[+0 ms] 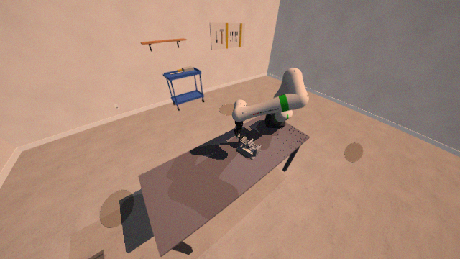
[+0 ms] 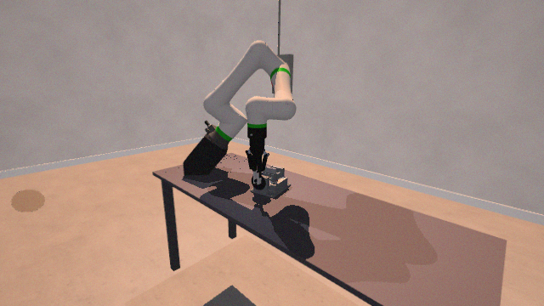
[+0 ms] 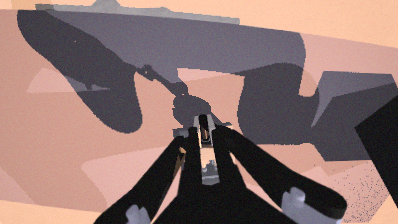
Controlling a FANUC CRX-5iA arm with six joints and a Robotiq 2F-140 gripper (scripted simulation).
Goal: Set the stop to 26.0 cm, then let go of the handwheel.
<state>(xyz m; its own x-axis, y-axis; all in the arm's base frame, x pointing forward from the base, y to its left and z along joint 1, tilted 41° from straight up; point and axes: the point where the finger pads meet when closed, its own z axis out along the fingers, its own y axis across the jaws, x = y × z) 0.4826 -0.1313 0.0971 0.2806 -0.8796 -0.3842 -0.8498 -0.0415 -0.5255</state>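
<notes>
1. Clamped jaws are what I get from the top camera, though small: my gripper (image 1: 238, 134) points down at the far end of the grey stop device (image 1: 249, 147), which sits on the table (image 1: 187, 201) close to the arm's base. A blue cart (image 1: 167, 76) stands by the far wall, well apart from the table.

2. From the exterior camera, I see the gripper (image 2: 256, 178) hanging straight down from the wrist, its fingers pinched on the dark round handwheel (image 2: 258, 184) at the front end of the stop device (image 2: 274, 180). The device lies flat on the table (image 2: 425, 263), near the edge on the base side. The arm (image 2: 238, 81) folds up and over from its dark base.

3. On the wrist camera, my black fingers run close together and meet around the handwheel (image 3: 203, 127), seen edge-on between the tips. Heavy shadows of the arm fall across the table (image 3: 65, 165) beyond; I cannot read any scale on the device from here.
</notes>
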